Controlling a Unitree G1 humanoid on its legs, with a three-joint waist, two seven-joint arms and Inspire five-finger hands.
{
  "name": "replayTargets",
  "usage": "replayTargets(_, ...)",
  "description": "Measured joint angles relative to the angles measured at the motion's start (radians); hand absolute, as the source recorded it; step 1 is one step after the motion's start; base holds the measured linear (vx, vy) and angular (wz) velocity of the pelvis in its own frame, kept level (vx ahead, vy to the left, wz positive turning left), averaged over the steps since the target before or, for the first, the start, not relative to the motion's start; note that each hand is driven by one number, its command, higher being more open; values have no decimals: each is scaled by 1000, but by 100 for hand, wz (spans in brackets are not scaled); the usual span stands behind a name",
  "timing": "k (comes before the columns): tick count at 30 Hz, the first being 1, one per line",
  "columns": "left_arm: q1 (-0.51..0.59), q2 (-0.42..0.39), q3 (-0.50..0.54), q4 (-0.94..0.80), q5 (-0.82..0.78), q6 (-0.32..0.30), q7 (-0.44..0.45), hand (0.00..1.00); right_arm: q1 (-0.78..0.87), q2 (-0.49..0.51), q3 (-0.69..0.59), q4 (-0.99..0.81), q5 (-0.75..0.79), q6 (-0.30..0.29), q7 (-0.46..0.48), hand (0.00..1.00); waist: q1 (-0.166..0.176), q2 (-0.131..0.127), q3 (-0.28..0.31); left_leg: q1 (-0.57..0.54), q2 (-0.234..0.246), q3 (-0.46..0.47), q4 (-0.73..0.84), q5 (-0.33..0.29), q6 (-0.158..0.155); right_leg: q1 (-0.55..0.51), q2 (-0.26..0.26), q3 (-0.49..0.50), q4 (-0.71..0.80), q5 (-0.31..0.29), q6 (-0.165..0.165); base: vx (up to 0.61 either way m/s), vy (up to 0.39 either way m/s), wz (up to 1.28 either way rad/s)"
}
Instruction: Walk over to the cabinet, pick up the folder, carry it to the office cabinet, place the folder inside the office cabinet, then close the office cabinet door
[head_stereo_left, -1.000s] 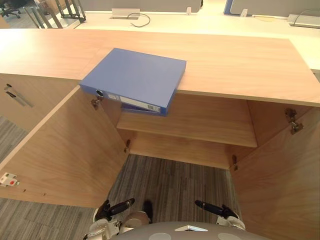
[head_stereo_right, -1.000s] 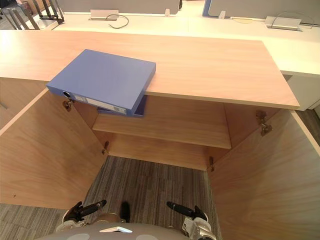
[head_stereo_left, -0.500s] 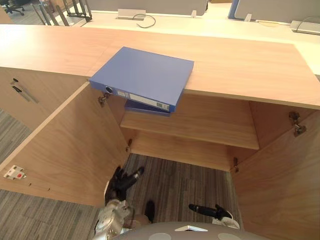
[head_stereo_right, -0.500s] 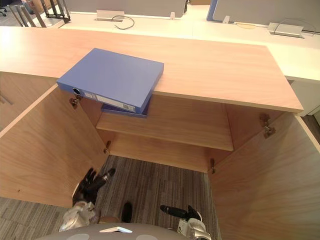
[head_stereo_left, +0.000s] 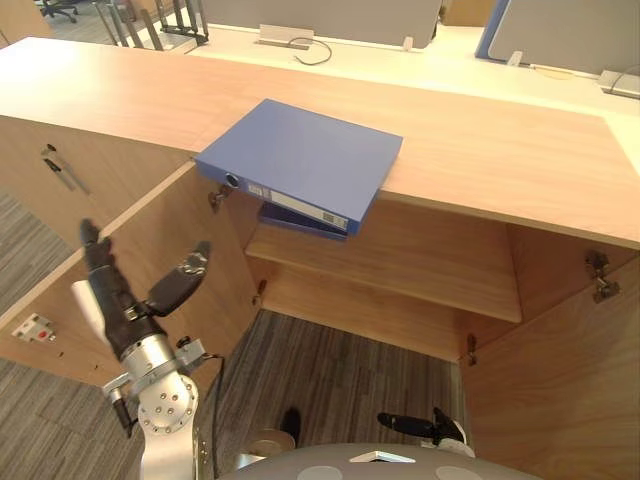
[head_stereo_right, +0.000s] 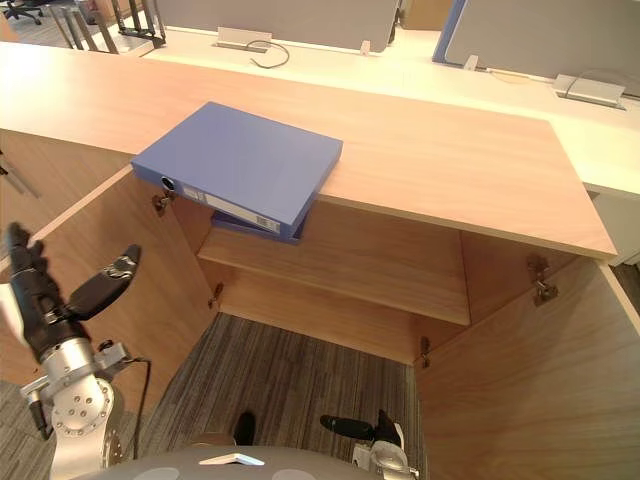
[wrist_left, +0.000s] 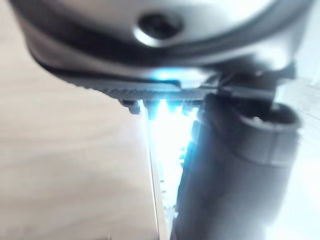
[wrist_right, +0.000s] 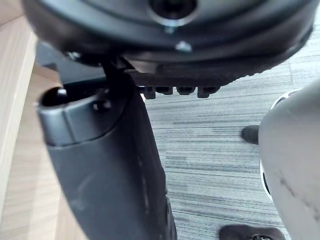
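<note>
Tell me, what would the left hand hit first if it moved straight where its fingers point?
Probably the open left door: the left hand has straight fingers aimed up across it, though depth is unclear.

Cabinet (head_stereo_left: 500, 160): both doors open, left door (head_stereo_left: 215, 270) and right door (head_stereo_left: 560, 370) swung toward the viewer. One shelf (head_stereo_left: 400, 260) inside, carpeted floor (head_stereo_left: 340, 380) in front.
Folder (head_stereo_left: 300, 160): flat on the cabinet top, left of the opening, one corner overhanging the front edge.
Second flat item (head_stereo_left: 300, 221): directly beneath that overhang, at the shelf's left end.
Left hand (head_stereo_left: 125, 295): raised before the left door.
Right hand (head_stereo_left: 415, 427): low, near the right door.
Bench (head_stereo_left: 400, 65): behind the cabinet, carrying a cable (head_stereo_left: 312, 52).
</note>
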Motion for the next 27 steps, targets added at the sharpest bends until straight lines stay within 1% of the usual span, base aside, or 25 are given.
replayTargets(3, 4, -2, 8, -6, 0, 0, 35, 100, 9, 9, 4, -5, 1, 0, -9, 100, 13, -8, -5, -10, 0, -8, -5, 9, -3, -2, 1, -26, 0, -4, -6, -67, -26, 16)
replayTargets(4, 5, -2, 8, -14, 0, 0, 43, 100, 10, 11, 8, -5, 1, 0, -11, 100, 16, -15, -10, -10, 0, -14, -15, 20, -2, -3, 3, -36, 0, -8, -9, -68, -40, 12)
replayTargets(6, 5, -2, 8, -28, 6, 1, 50, 100, 9, 15, 13, -5, 1, 0, -13, 100, 16, -15, -9, -12, 0, -24, -16, 29, -4, -3, 5, -51, 0, -14, -15, -71, -42, 14)
replayTargets(8, 7, -3, 16, -39, 53, 1, 57, 100, 7, 17, 29, -5, 1, 0, -14, 100, 15, -19, -10, -12, 0, -26, -19, 39, -6, -4, 6, -58, 0, -25, -13, -90, -43, 11)
replayTargets(12, 18, -6, 5, -85, 177, 8, 66, 100, 6, 17, 39, -4, 0, 0, -16, 100, 16, -21, -12, -19, 6, -33, -16, 53, -7, -8, 13, -69, 0, -32, -22, -63, -34, 8)
replayTargets(15, 20, 2, -30, -149, 289, 20, 67, 100, 2, 18, 40, -3, -7, 0, -16, 100, 16, -23, -13, -29, 7, -32, -11, 56, -8, -16, 14, -68, 0, -30, -21, 0, 0, 0)
replayTargets(18, 13, 13, -69, -184, 357, 23, 60, 100, -6, 18, 40, 3, -9, 0, -13, 100, 15, -23, -14, -29, 8, -26, -11, 57, -10, -20, 14, -59, -1, -28, -20, -7, -8, -8)
replayTargets(19, -8, 25, -91, -186, 395, 24, 58, 100, -14, 18, 40, 9, -9, 0, -10, 100, 14, -22, -15, -29, 11, -21, -11, 59, -13, -24, 16, -50, -1, -26, -20, -3, -10, -11)
replayTargets(22, -44, 54, -125, -182, 420, 29, 53, 100, -32, 20, 53, 28, -11, -3, -5, 100, 10, -20, -20, -29, 18, -8, -11, 58, -16, -30, 27, -33, -4, -23, -22, -2, -22, -15)
replayTargets(24, -73, 86, -147, -179, 442, 29, 44, 100, -34, 18, 77, 40, -41, -4, 6, 100, 10, -18, -32, -31, 26, 2, -11, 57, -16, -35, 32, -15, -19, -11, -22, 9, -33, -23)
replayTargets(26, -101, 103, -154, -166, 481, 29, 33, 100, -38, 16, 77, 45, -44, -8, 12, 100, 8, -16, -39, -31, 30, 8, -11, 58, -15, -35, 39, -2, -22, -4, -24, 23, -37, -17)
replayTargets(27, -123, 118, -157, -147, 513, 29, 23, 100, -39, 14, 77, 46, -44, -14, 14, 100, 7, -10, -41, -30, 34, 12, -11, 58, -16, -36, 43, 4, -23, -4, -25, 14, -40, -12)
